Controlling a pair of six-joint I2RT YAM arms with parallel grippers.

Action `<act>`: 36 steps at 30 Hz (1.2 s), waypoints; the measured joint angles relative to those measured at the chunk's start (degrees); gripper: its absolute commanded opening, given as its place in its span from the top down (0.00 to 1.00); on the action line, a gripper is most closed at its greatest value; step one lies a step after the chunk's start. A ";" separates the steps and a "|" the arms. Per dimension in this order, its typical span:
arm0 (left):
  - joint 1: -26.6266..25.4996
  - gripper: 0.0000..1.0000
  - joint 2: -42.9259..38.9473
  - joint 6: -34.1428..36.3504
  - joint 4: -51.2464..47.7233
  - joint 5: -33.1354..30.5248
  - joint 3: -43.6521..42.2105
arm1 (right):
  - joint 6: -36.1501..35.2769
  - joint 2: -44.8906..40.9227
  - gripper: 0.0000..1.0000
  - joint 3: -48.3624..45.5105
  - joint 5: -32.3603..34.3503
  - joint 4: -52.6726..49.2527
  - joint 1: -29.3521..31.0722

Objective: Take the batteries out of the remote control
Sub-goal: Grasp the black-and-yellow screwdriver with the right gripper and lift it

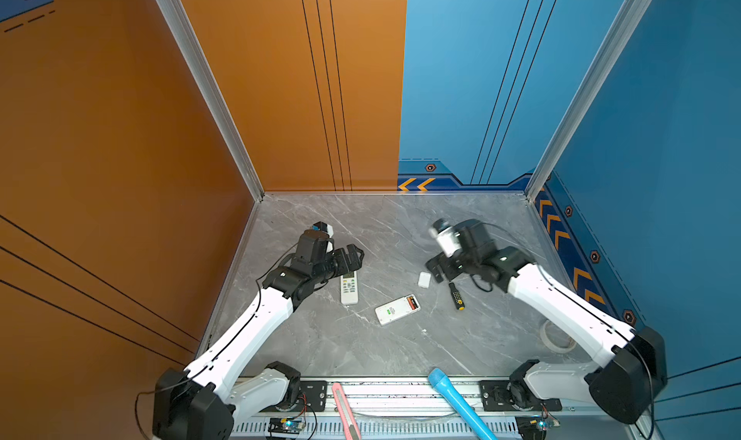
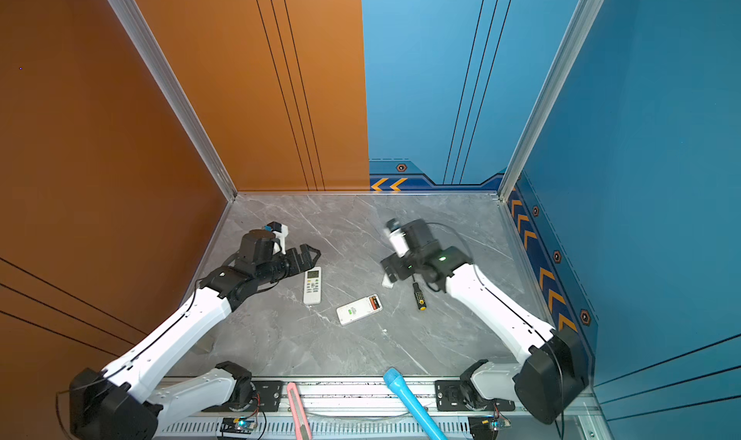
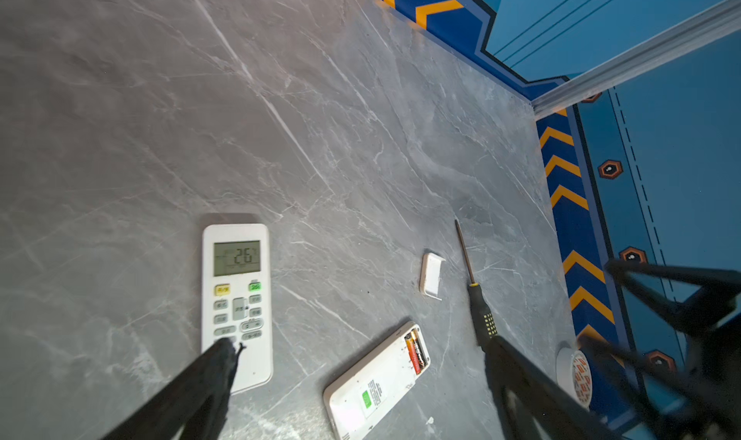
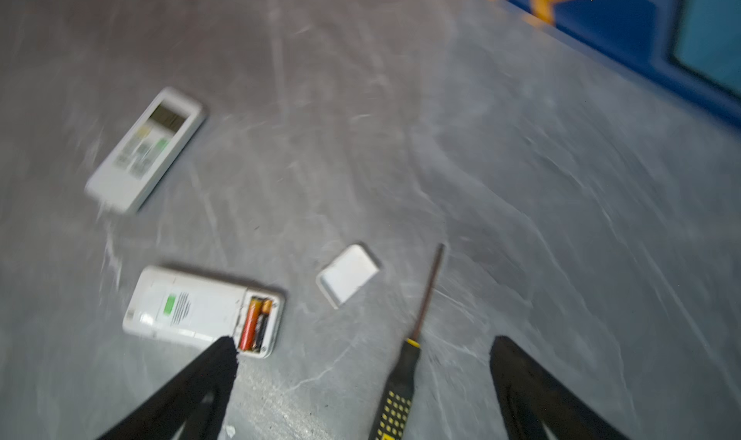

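Two batteries (image 4: pixel 252 323) sit in the open bay of the remote (image 4: pixel 188 305), which lies back-up on the bench (image 1: pixel 361 225), probably for access. Cover (image 4: pixel 348 274) lies aside. Left tool (image 3: pixel 363 343) and right tool (image 4: pixel 365 342) are spread apart and empty.

Left tool (image 3: pixel 361 341) spread wide, right tool (image 4: pixel 365 342) likewise

Top views overhead, wrist views low, all sharing open remote (image 1: pixel 397 309)

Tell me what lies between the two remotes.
Only bare table between the face-up remote and the opened remote; both top views show it.
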 measured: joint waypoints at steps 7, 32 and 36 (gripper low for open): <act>-6.71 0.01 15.17 -2.93 3.69 5.11 8.85 | 13.33 9.92 0.07 -3.61 -2.14 -5.81 -6.95; -9.42 0.06 22.77 -12.09 12.31 8.63 10.93 | 12.09 24.37 0.98 -5.33 0.02 -6.43 0.50; -9.42 0.08 22.77 -15.58 14.03 8.66 10.93 | 10.36 23.02 1.00 -4.90 1.31 -7.52 3.19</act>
